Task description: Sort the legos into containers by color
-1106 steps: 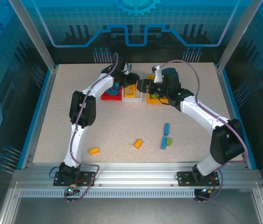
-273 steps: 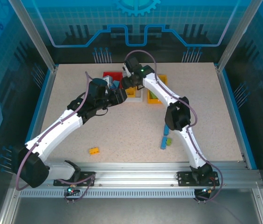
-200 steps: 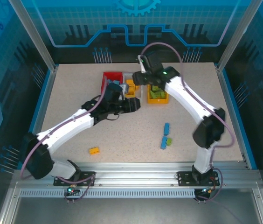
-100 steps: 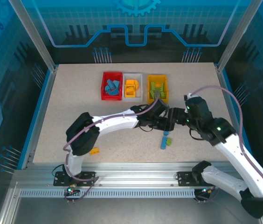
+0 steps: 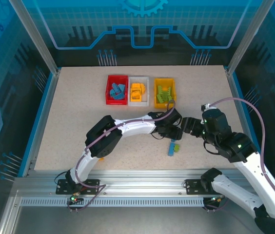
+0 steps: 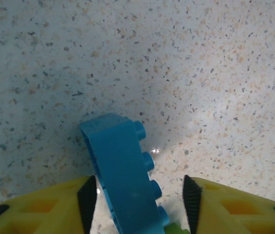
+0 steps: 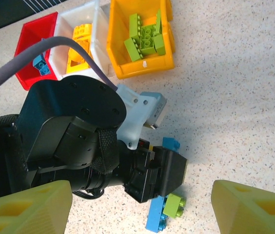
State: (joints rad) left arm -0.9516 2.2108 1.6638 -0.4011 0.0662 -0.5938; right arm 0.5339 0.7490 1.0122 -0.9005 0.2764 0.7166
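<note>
The left hand (image 6: 138, 197) straddles a blue brick (image 6: 127, 165) lying on the speckled surface (image 6: 201, 73), fingers apart on either side and seemingly not clamped. The right hand (image 7: 141, 190) hangs wide open high above that brick, and a lime green brick (image 7: 175, 204) touches it. The red bin (image 5: 108, 90), white bin (image 5: 139, 78) and yellow-orange bin (image 5: 165, 81) stand well beyond it.

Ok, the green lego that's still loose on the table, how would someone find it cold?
From the yellow-orange bin at the right end of the row, come toward the arms to the left gripper. Just past it lies a long blue lego, with the lime green lego against its right side. It is shorter than that neighbour and the only green piece outside the bins.
</note>
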